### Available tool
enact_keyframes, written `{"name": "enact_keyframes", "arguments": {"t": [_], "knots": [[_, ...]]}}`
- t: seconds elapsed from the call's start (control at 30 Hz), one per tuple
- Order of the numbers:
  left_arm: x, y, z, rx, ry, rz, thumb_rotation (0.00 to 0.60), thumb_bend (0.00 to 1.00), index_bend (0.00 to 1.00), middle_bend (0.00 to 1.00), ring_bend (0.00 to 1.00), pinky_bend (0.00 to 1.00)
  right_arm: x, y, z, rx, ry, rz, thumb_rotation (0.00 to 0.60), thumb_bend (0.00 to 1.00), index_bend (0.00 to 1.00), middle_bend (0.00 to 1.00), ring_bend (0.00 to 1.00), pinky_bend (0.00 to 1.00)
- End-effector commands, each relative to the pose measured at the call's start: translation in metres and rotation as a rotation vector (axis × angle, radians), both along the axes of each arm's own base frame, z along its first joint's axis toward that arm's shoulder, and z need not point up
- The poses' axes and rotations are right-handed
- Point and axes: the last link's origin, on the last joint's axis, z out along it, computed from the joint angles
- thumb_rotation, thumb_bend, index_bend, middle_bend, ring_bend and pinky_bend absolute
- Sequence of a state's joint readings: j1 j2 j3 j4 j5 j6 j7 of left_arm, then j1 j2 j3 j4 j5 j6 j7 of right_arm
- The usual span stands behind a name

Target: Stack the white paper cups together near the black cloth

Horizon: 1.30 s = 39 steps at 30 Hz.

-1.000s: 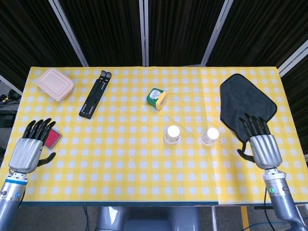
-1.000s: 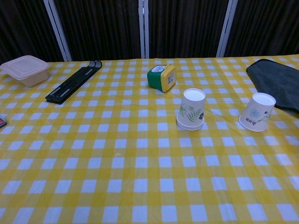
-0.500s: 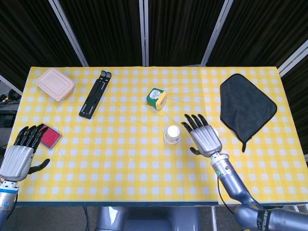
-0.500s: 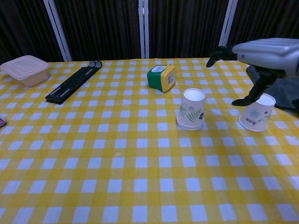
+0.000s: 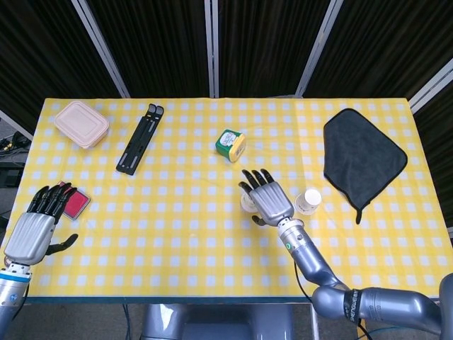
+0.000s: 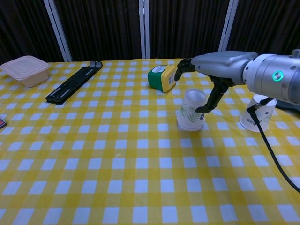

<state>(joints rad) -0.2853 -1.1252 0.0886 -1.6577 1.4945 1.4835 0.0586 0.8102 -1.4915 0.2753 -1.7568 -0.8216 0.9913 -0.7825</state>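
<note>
Yellow checked table: right hand hovers over one upside-down white paper cup, fingers spread, thumb by its side. Second cup sits nearby, beside the black cloth. Left hand is open at the table's edge.

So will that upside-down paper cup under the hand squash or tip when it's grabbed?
Probably light and thin-walled: the paper cup could crumple under a firm squeeze from the right hand. Its wide rim sits flat on the table, so tipping seems unlikely; sliding seems likelier.
</note>
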Motion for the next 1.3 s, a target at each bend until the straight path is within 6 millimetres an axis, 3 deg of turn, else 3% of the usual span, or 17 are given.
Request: {"name": "enact_keyframes", "arguments": {"t": [0.03, 0.2, 0.63, 0.97, 1.17, 1.3], "knots": [[0.0, 0.0, -0.001, -0.005, -0.002, -0.001, 0.6, 0.23, 0.0, 0.0, 0.0, 0.0, 0.003, -0.005, -0.006, 0.001, 0.019, -0.005, 0.6, 0.17, 0.22, 0.0, 0.0, 0.0], [0.003, -0.002, -0.008, -0.054, 0.002, -0.018, 0.6, 0.23, 0.0, 0.0, 0.0, 0.0, 0.001, -0.019, -0.012, 0.005, 0.063, -0.044, 0.6, 0.22, 0.22, 0.0, 0.0, 0.0], [0.005, -0.004, -0.002, -0.052, -0.027, -0.03, 0.6, 0.23, 0.0, 0.0, 0.0, 0.0, -0.013, -0.028, -0.02, 0.03, 0.127, -0.11, 0.6, 0.23, 0.23, 0.0, 0.0, 0.0], [0.005, -0.004, -0.002, -0.056, -0.034, -0.033, 0.6, 0.23, 0.0, 0.0, 0.0, 0.0, -0.02, -0.03, -0.024, 0.019, 0.118, -0.111, 0.6, 0.24, 0.46, 0.04, 0.0, 0.02], [0.005, -0.002, -0.003, -0.058, -0.031, -0.027, 0.6, 0.23, 0.0, 0.0, 0.0, 0.0, -0.013, -0.029, -0.019, -0.009, 0.101, -0.072, 0.6, 0.24, 0.5, 0.08, 0.0, 0.04], [0.003, -0.001, -0.001, -0.045, -0.03, -0.021, 0.6, 0.23, 0.0, 0.0, 0.0, 0.0, -0.002, -0.026, -0.006, -0.051, 0.107, -0.026, 0.6, 0.25, 0.51, 0.08, 0.0, 0.05]]}}
